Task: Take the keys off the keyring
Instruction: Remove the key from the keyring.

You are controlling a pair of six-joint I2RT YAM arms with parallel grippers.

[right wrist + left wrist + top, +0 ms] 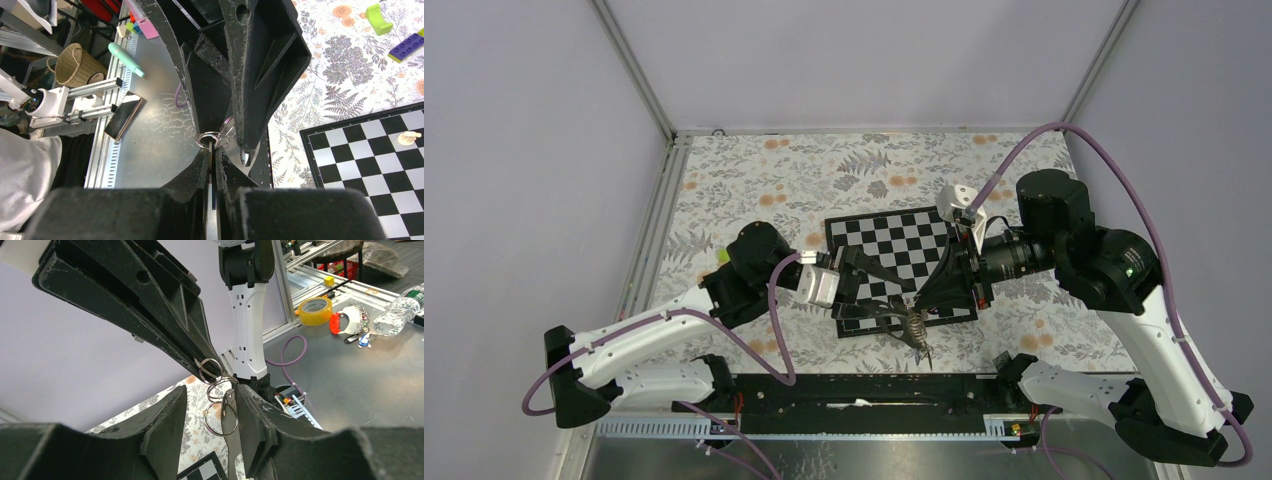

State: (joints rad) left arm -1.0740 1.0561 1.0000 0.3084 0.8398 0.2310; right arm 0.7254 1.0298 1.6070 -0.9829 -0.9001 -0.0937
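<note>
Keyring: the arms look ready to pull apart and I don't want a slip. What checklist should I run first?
1. Is the right gripper shut on the keyring's metal ring: ok.
2. Is the left gripper clamped on the key: not ok, its fingers stand apart around it.
3. Does the strap hang free of the chessboard: cannot tell.
4. Is the pawn away from both grippers: ok.
5. How many keys hang on the ring: cannot tell.
</note>
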